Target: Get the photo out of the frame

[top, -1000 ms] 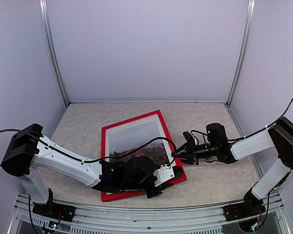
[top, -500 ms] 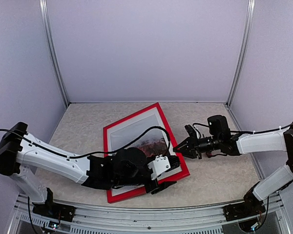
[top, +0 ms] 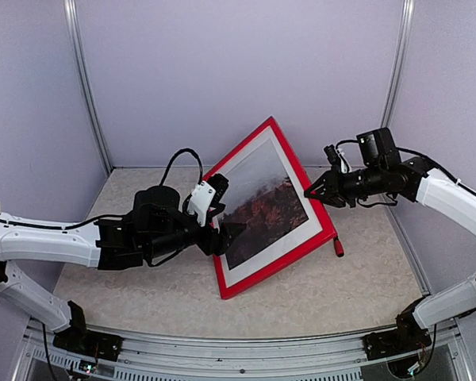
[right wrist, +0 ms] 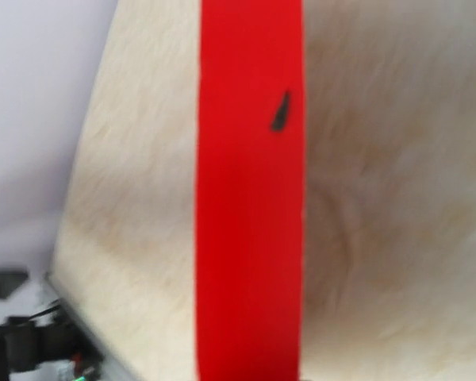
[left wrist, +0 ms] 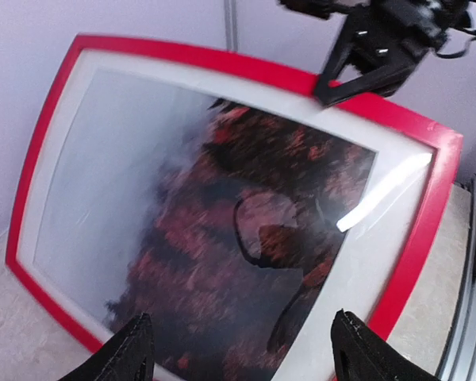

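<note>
Photo sits inside the frame, behind glazing that throws a bright glare in the left wrist view. Its misty half is toward the upper left and its red foliage toward the lower right, with a white mat around it. The frame is tipped up steeply in the middle of the top view. Its lower edge appears to rest on the table and its red front faces the arms.

The right gripper pinches the red rim at the frame's upper right and seems to carry the tilt alone. The left gripper is spread wide in front of the glazing and grips nothing.

The step in hand looks like turning the frame over to get at its back. To do that well:

- Keep the lower edge on the table as a hinge.
- Bring the spread fingers onto the free left rim, not the glass, before the pinch shifts, because one narrow pinch could let the frame swing.
- Lower it slowly, face down, clear of the small red-handled tool lying just beside its lower right corner.
</note>
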Controlling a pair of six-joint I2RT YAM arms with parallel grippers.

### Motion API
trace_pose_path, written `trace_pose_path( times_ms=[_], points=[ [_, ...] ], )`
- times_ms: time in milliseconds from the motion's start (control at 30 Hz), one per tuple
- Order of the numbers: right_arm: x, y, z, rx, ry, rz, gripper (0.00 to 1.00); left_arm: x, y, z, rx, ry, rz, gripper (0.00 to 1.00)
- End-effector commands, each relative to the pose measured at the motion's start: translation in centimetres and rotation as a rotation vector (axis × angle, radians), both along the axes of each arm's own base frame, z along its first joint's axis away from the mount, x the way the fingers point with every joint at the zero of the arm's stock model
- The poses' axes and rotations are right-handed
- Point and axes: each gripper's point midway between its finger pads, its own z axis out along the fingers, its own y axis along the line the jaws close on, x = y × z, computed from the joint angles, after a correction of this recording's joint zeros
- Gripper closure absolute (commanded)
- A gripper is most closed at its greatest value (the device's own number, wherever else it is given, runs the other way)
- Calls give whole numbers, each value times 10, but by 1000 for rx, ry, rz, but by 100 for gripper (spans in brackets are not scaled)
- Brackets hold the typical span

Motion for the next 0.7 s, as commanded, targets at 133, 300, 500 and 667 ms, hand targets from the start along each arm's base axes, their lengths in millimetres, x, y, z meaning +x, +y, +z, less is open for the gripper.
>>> trace_pose_path(
  times_ms=[133,300,500,667],
  points=[
    [66,-41,104,-368,-518,-108,100,64,85,-20,-74,181,369,26],
    [75,-15,147,-543,-680,-107,100,86,130,-38,-97,254,516,28],
    [65,45,138,-817,-817,-36,100,112,200,-62,-137,364,715,28],
    [46,91,96,-958,-874,84,100,117,255,-81,-160,433,849,28]
  ],
)
